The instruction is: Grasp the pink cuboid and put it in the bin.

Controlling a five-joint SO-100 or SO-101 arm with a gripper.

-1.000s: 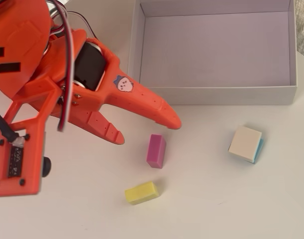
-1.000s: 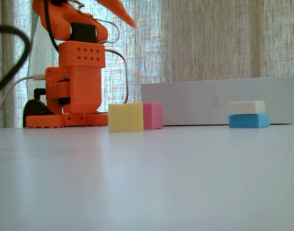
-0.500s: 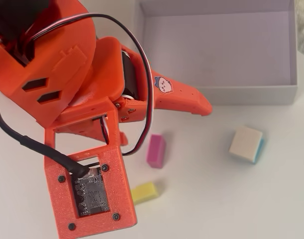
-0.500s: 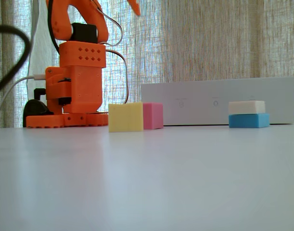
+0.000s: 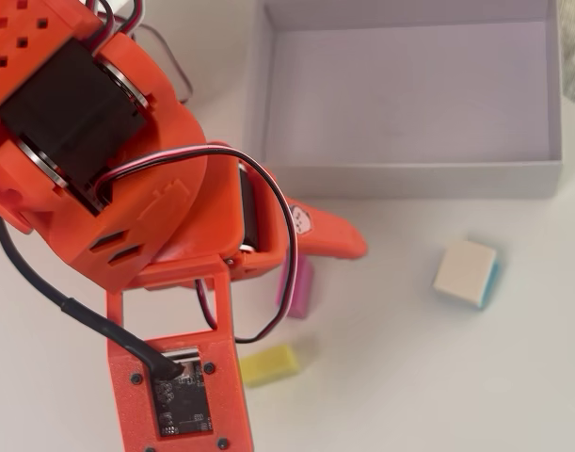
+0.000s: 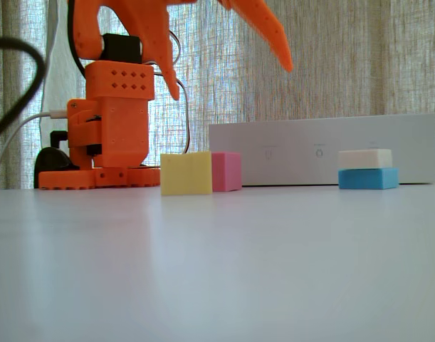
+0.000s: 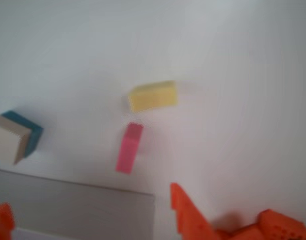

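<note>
No readable text, brand or number appears anywhere. The bin [image 6: 324,149] carries three small faint marks on its side wall in the fixed view, too tiny to make out.

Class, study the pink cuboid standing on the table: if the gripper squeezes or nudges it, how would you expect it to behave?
The pink cuboid looks matte and foam-like, so it is probably light and may give slightly under a squeeze. Its dull surface suggests it should not slip easily. It stands on a narrow side in the overhead view, so a nudge could tip it over.
</note>
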